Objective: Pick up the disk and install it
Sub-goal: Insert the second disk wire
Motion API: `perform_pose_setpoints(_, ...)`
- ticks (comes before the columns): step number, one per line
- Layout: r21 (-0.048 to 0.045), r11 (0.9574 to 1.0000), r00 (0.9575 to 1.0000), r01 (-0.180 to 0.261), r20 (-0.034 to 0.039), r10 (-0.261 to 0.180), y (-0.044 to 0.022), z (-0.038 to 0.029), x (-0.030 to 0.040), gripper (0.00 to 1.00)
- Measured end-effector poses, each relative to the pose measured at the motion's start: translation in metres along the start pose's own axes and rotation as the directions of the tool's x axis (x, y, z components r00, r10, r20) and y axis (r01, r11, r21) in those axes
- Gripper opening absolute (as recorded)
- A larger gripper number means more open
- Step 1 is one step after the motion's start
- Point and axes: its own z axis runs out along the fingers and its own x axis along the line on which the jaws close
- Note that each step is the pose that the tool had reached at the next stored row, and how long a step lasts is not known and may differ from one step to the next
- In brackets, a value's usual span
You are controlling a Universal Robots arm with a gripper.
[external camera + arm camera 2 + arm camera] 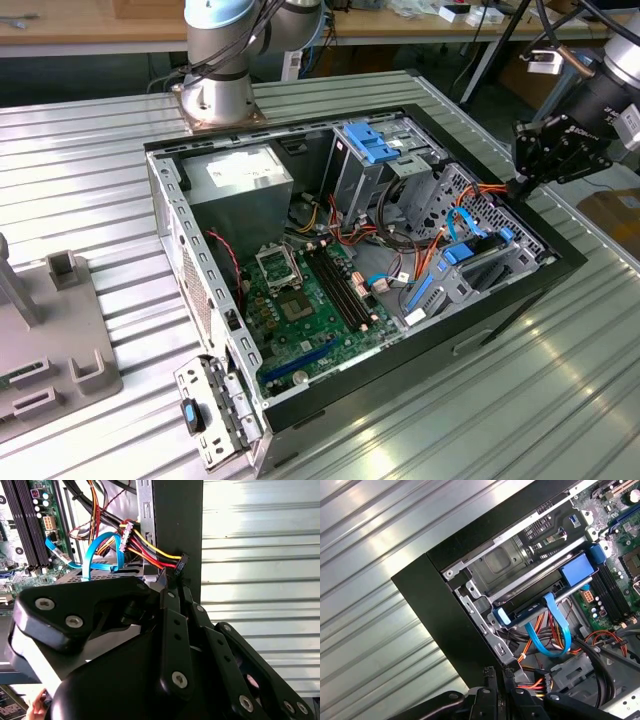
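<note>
The disk (pixel 540 605) lies flat in the drive bay at the corner of the open computer case (pixel 560 262). Its blue rails show at both ends, and a blue data cable (pixel 555 630) loops out of it. In the exterior view the disk (pixel 462 253) sits low in the case near the exterior view's right wall. My gripper (pixel 522 183) hovers just above that wall, apart from the disk. In both wrist views its black fingers (pixel 172 610) are closed on a black power plug (pixel 183 562) with red, yellow and orange wires.
The case lies open on a ribbed metal table (pixel 90 150). Inside are a green motherboard (pixel 300 305), a grey power supply (pixel 240 180) and an upright grey cage with a blue latch (pixel 368 140). Loose cables (pixel 400 235) cross the middle. A grey fixture (pixel 60 340) stands at the exterior view's left.
</note>
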Motion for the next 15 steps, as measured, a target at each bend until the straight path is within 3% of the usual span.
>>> perform_pose_setpoints(6, 0.0005, 1.0, 1.0, 0.0, 0.0003, 0.0, 0.0001, -0.0005, 0.0001, 0.16)
perform_pose_setpoints(7, 0.0052, 1.0, 1.0, 0.0, 0.0029, 0.0, 0.0, -0.0025, 0.0, 0.16)
perform_pose_setpoints(8, 0.0363, 0.997, 0.9977, -0.068, 0.006, 0.068, 0.0001, -0.0092, -0.0002, 0.16)
perform_pose_setpoints(9, 0.0285, 0.9947, 0.9951, -0.099, -0.0066, 0.099, 0.0034, -0.0079, -0.0018, 0.16)
perform_pose_setpoints(10, 0.0258, 0.9946, 0.9948, -0.101, -0.0112, 0.101, 0.0072, -0.0074, -0.0053, 0.16)
perform_pose_setpoints(15, 0.0244, 0.9945, 0.9946, -0.102, -0.0145, 0.102, 0.0117, -0.0069, -0.0103, 0.16)
